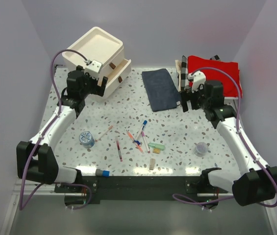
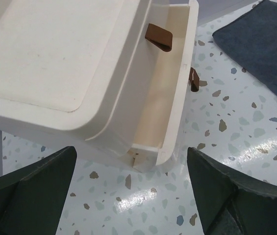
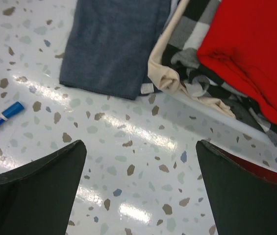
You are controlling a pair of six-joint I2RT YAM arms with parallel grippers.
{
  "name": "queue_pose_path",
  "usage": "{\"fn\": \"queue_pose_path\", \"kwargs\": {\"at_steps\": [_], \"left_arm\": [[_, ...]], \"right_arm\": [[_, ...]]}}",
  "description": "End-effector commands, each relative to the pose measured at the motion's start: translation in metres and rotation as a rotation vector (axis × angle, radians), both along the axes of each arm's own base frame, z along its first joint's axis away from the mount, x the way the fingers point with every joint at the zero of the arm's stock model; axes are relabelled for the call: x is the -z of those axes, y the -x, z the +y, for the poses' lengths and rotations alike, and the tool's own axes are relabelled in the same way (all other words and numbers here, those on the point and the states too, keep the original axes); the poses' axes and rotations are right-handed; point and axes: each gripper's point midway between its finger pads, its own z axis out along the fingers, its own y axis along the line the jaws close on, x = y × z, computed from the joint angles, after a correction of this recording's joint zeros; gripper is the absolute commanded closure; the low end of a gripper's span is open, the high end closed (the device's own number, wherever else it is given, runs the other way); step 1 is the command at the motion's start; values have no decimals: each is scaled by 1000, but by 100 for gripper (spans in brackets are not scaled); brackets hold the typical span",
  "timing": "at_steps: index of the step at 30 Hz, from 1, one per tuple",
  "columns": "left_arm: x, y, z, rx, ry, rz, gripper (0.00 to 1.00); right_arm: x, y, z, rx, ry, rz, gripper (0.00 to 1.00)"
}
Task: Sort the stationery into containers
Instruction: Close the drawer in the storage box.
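The cream-white drawer unit is sitting upright far back at 11 o'clock, one drawer standing pulled out. Nearer, at 6 o'clock, thin pens are lying flat and crossed, with the blue-white roll resting at their 9 o'clock, the mint-green eraser at 3, the tan block at 5 and the blue-capped stick at 7

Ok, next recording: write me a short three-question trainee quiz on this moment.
1. True or false: every drawer of the drawer unit is shut.
2. What lies between the unit and the checkered basket? A) the dark blue cloth B) a stapler C) a mug
3. Fill in: the blue-white roll lies on the robot's ___ side of the table.
Key: 1 false, at least one drawer stands pulled out. 2 A. 3 left.
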Motion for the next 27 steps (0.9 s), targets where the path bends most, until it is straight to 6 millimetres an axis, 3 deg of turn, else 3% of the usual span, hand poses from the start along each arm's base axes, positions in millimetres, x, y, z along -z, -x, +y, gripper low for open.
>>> {"fn": "queue_pose_path", "kwargs": {"at_steps": [1,2,3,6,7,9,10,12,13,16,19,21,24,26,27], "left_arm": [[-39,-3,32,-142,4,-86,0],[-40,-3,38,-166,26,-83,0],[-37,1,45,-184,41,-52,0],[-33,6,86,-275,81,-8,0],[-34,8,86,-264,94,-4,0],[-25,12,109,-319,107,9,0],[-26,16,124,-361,121,-4,0],[-17,21,141,-410,135,-15,0],[-19,23,145,-434,144,-36,0],[-16,24,149,-436,149,-93,0],[-9,17,124,-286,160,-51,5],[-11,14,120,-262,168,-44,9],[-15,9,128,-302,157,-41,11],[-19,8,141,-351,108,-58,11],[-18,8,148,-374,94,-62,10]], "right_arm": [[-44,-29,48,-231,-108,-162,1],[-47,-28,65,-323,-133,-165,1],[-48,-42,74,-341,-136,-160,1],[-43,-69,99,-388,-130,-160,4],[-38,-76,103,-394,-134,-157,5],[-44,-89,119,-428,-154,-203,8],[-28,-97,126,-442,-157,-185,8],[-31,-105,146,-504,-188,-242,12],[-18,-110,154,-523,-194,-233,13],[-12,-123,184,-584,-234,-312,16],[-6,-125,213,-660,-267,-316,20],[2,-130,233,-697,-300,-306,26],[5,-138,255,-720,-345,-309,33],[-2,-144,271,-733,-372,-334,33],[10,-148,278,-734,-377,-316,32]]}}
